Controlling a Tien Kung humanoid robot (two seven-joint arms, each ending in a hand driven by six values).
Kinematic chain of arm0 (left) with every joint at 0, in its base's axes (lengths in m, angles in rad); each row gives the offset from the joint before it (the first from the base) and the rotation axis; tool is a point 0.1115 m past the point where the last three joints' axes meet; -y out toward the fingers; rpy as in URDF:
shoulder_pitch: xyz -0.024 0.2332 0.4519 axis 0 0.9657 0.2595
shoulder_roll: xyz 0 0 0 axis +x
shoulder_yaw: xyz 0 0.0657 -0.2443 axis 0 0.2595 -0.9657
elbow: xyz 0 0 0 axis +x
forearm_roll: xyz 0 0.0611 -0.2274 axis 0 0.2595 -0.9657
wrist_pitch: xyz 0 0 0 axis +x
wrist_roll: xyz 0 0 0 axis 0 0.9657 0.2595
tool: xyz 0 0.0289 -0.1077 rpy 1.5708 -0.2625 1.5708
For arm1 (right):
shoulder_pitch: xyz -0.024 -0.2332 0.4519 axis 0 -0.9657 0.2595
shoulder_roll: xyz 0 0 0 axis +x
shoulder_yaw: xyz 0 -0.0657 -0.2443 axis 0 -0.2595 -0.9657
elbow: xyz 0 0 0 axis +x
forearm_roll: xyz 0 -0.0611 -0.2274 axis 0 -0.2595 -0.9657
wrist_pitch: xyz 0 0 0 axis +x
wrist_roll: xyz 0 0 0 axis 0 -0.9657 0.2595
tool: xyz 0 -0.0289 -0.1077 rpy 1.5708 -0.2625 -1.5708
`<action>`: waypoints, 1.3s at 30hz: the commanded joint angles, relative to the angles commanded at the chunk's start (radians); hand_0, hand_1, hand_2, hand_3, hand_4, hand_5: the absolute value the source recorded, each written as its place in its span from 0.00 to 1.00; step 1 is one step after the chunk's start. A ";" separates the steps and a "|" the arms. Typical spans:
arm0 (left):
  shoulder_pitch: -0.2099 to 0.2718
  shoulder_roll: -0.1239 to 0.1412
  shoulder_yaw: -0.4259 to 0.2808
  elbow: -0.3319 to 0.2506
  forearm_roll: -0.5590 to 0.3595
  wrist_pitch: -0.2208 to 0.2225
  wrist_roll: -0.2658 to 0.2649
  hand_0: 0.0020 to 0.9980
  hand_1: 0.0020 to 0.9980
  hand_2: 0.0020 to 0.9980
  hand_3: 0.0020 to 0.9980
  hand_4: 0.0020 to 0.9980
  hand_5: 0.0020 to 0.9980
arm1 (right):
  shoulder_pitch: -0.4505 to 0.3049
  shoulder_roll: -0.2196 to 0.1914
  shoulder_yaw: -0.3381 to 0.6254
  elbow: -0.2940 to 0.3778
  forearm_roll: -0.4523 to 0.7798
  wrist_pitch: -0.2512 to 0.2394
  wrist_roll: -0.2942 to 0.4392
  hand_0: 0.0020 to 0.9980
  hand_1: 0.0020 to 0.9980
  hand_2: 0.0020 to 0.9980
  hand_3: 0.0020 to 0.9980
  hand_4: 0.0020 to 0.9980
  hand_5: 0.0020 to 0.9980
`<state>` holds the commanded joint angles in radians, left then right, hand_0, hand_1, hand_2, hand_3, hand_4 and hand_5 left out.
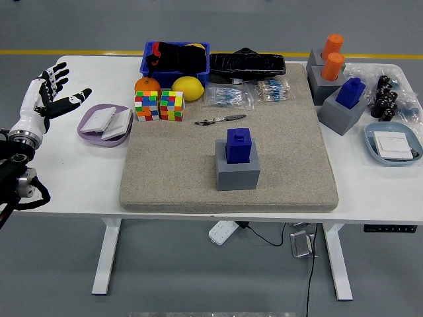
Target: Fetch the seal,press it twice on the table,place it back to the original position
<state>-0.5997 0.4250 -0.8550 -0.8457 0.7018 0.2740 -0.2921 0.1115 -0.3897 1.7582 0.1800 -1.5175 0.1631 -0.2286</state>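
1 head view, high, facing forward and down, table whole

You're in a lab or workshop hall: grey sealed floor with yellow line, white height-adjustable desk, loose cabling underneath.

Two blue seals, two orange seals, two puzzle cubes, four grey holders.

Blue seal, grey holder, beige mat.
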 joint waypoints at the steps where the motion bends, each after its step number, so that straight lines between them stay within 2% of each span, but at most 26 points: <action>1: 0.001 0.001 -0.003 -0.005 0.002 0.000 0.000 0.94 0.91 0.91 0.88 0.86 0.09 | 0.000 0.001 0.004 0.000 -0.001 0.001 -0.001 0.89 0.75 0.73 0.75 0.84 0.54; 23: 0.001 0.007 -0.002 -0.012 0.004 0.001 -0.002 0.94 0.90 0.91 0.88 0.87 0.09 | -0.001 0.009 0.011 0.000 -0.004 0.000 -0.003 0.89 0.75 0.74 0.75 0.84 0.54; 27: -0.036 0.008 0.030 -0.001 -0.002 0.000 0.002 0.94 0.90 0.90 0.88 0.87 0.09 | 0.020 0.010 0.016 0.000 -0.023 0.003 -0.011 0.89 0.75 0.73 0.75 0.84 0.54; 31: -0.009 0.006 0.026 -0.013 0.000 0.000 0.003 0.94 0.90 0.90 0.88 0.87 0.09 | 0.000 0.003 -0.010 0.000 0.001 0.003 -0.006 0.89 0.75 0.73 0.75 0.84 0.54; 39: -0.008 0.006 0.026 -0.013 0.000 0.000 0.003 0.94 0.90 0.91 0.88 0.87 0.09 | 0.000 0.003 -0.010 0.000 0.001 0.003 -0.006 0.89 0.75 0.74 0.75 0.84 0.54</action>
<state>-0.6082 0.4307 -0.8290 -0.8590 0.7019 0.2737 -0.2892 0.1112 -0.3863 1.7482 0.1800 -1.5166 0.1661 -0.2343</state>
